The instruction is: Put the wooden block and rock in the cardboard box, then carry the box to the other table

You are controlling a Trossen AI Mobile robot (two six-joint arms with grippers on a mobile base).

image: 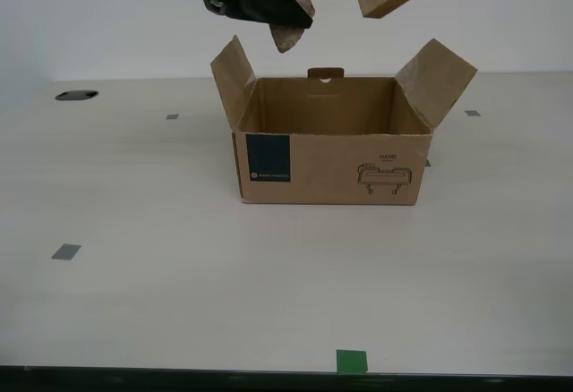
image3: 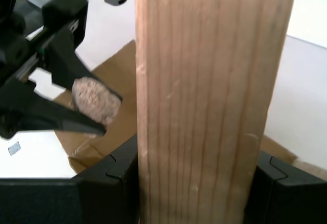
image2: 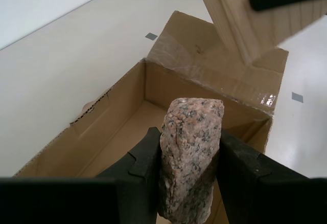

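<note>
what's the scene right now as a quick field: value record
surface: smooth off-white tabletop with grey and green squares
cardboard box: on the tabletop, flaps up, nothing seen inside
rock: held in my second claw, above the box
wooden block: held in my first claw, above the box
step: neither item released yet

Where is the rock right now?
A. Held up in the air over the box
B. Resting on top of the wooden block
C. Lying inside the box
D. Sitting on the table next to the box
A: the rock is pinched in my second gripper, hanging above the open cardboard box, not down inside it.
</note>
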